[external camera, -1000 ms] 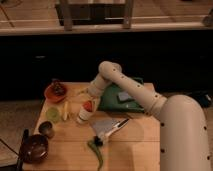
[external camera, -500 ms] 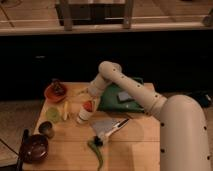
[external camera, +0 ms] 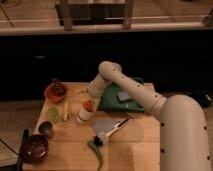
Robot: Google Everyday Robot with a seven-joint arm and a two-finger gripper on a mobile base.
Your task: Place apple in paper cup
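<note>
Apple (external camera: 88,105) sitting atop paper cup (external camera: 83,115), jaws (external camera: 90,98) just above it, grip state unclear

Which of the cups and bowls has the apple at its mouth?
The white paper cup, directly below the gripper; the apple sits at its top, unlike the others.

I read this as a test kitchen or lab mock-up: a pale wooden table (external camera: 132,137) carries food props and dishes, with a dark maroon bowl (external camera: 34,147) and a dull grey metal cup (external camera: 46,129) near left, and a green cutting board (external camera: 120,97) far right. My gripper (external camera: 89,99) hangs over the table's middle, above the small white paper cup (external camera: 84,115).
</note>
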